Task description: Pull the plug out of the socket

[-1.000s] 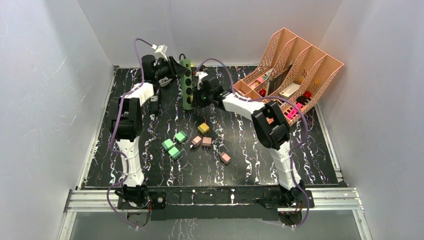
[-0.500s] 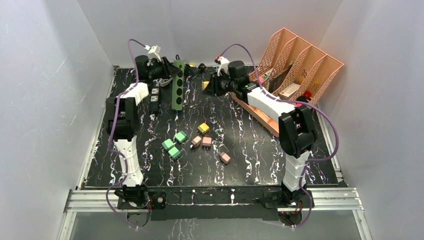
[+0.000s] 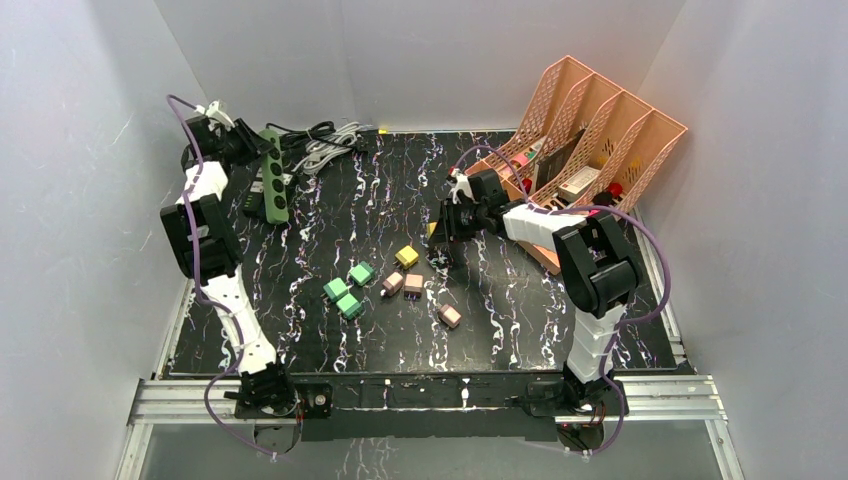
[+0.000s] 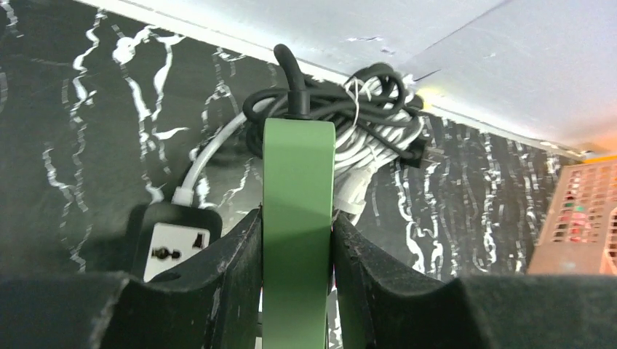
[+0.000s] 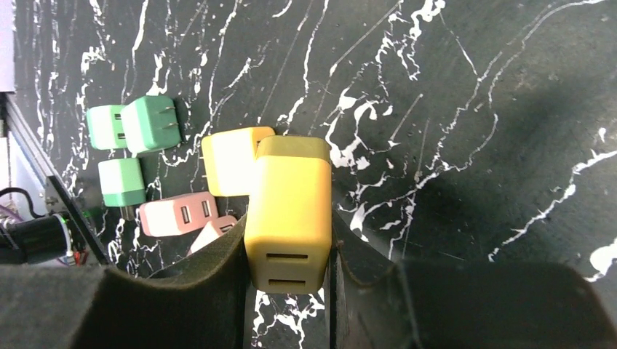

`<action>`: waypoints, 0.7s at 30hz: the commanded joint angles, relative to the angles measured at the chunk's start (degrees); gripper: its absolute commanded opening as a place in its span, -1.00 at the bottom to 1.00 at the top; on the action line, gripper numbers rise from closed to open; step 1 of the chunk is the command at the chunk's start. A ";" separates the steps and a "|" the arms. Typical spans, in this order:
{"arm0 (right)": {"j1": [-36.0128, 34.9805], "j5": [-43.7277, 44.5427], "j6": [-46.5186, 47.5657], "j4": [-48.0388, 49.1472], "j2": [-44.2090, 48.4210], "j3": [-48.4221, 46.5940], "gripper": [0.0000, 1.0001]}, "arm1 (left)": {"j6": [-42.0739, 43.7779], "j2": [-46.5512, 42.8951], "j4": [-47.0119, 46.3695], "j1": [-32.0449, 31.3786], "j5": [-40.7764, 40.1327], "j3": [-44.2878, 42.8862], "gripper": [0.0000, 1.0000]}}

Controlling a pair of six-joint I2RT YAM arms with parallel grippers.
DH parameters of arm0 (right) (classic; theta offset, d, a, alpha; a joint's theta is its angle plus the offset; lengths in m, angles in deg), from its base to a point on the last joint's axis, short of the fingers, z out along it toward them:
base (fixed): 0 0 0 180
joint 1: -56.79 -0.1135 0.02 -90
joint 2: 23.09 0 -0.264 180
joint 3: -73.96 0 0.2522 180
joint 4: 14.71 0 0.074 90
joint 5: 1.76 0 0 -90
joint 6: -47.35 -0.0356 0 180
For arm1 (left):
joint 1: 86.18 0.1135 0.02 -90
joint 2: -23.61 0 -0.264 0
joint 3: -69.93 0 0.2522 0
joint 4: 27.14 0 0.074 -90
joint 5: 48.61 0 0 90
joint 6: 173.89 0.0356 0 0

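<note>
Tabletop (image 3: pixel 520 300) black, white-veined, pale-walled; left claw (image 4: pixel 297 218) tight on green socket strip (image 4: pixel 298 160), right claw (image 5: pixel 289 236) tight on yellow plug (image 5: pixel 289 203)

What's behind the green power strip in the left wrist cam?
A coiled bundle of black and white cables lies behind the green power strip. The strip covers the bundle's left part, so where its own black cord leads cannot be seen.

Green plug (image 3: pixel 361 273) (image 3: pixel 336 289) (image 3: pixel 350 306), three; pink plug (image 3: pixel 392 284) (image 3: pixel 413 284) (image 3: pixel 450 316), three; yellow plug (image 3: pixel 406 256) (image 5: pixel 289 218), two; green power strip (image 3: pixel 272 175), one; black socket block (image 4: pixel 173 247) with a white face, two; peach file rack (image 3: pixel 560 80), one, with four slots; cords (image 3: pixel 325 148), too tangled to count.
</note>
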 commanded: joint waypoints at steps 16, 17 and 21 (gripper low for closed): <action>-1.60 -6.87 -5.28 6.47 -4.41 -1.65 -0.32 | 15.56 8.24 17.13 -3.00 35.48 -8.48 -1.00; -2.11 -6.56 -4.74 5.41 -4.98 -2.39 -0.23 | 15.14 9.70 17.94 -3.14 35.45 -9.13 -1.00; -4.23 -3.75 -2.71 2.09 -6.02 -3.76 0.12 | 20.67 10.62 25.11 -5.18 27.07 -10.68 -0.99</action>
